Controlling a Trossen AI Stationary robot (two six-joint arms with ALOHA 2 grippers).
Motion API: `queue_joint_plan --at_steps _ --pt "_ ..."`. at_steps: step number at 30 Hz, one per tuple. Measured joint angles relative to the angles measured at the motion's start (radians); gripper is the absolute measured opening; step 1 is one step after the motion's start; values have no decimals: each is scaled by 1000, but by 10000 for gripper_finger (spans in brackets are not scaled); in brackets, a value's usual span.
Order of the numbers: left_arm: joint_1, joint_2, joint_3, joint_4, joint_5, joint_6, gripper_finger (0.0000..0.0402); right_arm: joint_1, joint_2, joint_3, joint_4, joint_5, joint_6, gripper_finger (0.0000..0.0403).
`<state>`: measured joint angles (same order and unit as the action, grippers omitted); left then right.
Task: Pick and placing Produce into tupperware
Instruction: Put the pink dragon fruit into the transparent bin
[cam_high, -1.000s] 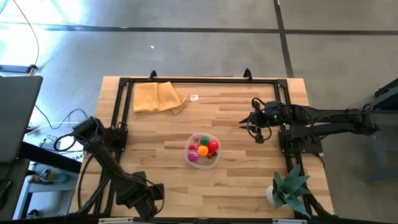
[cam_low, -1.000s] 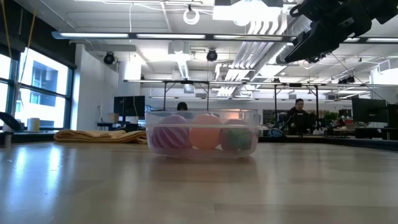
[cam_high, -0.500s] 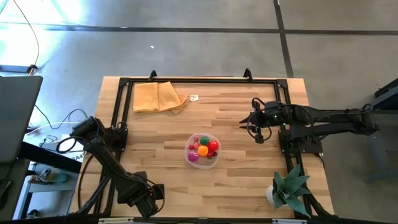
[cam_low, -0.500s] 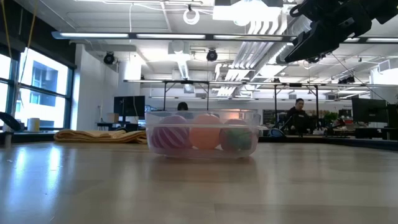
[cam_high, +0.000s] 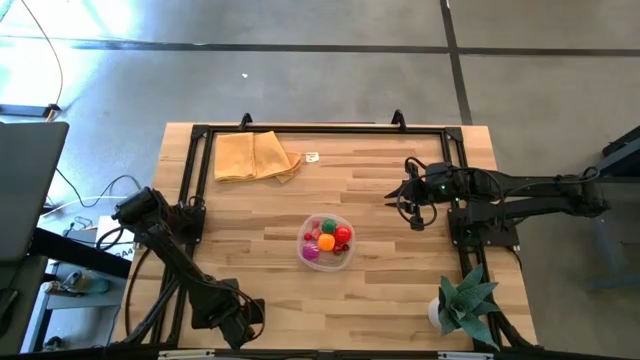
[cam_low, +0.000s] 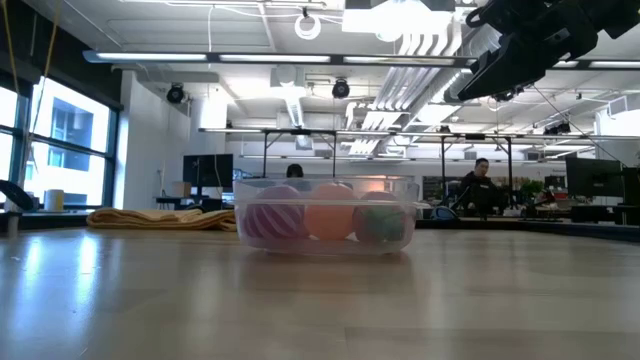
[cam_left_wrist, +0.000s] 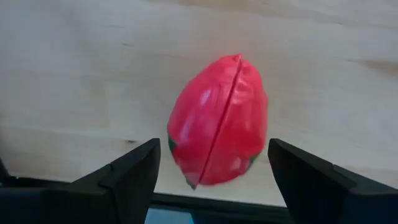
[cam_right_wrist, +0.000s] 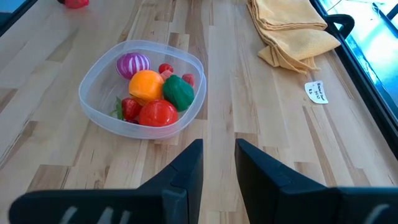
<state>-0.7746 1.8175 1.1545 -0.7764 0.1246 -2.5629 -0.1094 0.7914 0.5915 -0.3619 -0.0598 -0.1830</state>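
A red toy fruit (cam_left_wrist: 217, 118) lies on its side on the wood close to the table's near left edge. My left gripper (cam_left_wrist: 214, 149) (cam_high: 238, 315) is open and hangs over the fruit, one finger on each side of it with a gap both ways. The round clear tupperware (cam_high: 326, 242) (cam_right_wrist: 84, 93) stands mid-table and holds several pieces of produce (cam_right_wrist: 149, 87): orange, red, green and magenta striped. My right gripper (cam_high: 393, 196) (cam_right_wrist: 219, 146) waits to the right of the tub, above the table. Its fingers stand a narrow gap apart and hold nothing.
A tan folded cloth (cam_high: 255, 155) lies at the far left corner, with a small paper tag (cam_high: 313, 157) beside it. A spiky potted plant (cam_high: 465, 300) stands at the near right corner. Black frame rails (cam_high: 320, 128) run along the table's edges. People sit in the room beyond.
My left arm has come down a little toward the table. The tub, the produce and my right arm have kept still.
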Motion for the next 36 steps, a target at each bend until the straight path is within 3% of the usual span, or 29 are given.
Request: queue_joint_plan --at_steps 23,32,36 --pt "2 0 -71 80 -2 2 274 0 0 0 0 0 0 83" --pt "2 0 -71 95 -1 2 206 0 0 0 0 0 0 83" --pt "2 0 -71 94 -2 2 204 0 0 0 0 0 0 83"
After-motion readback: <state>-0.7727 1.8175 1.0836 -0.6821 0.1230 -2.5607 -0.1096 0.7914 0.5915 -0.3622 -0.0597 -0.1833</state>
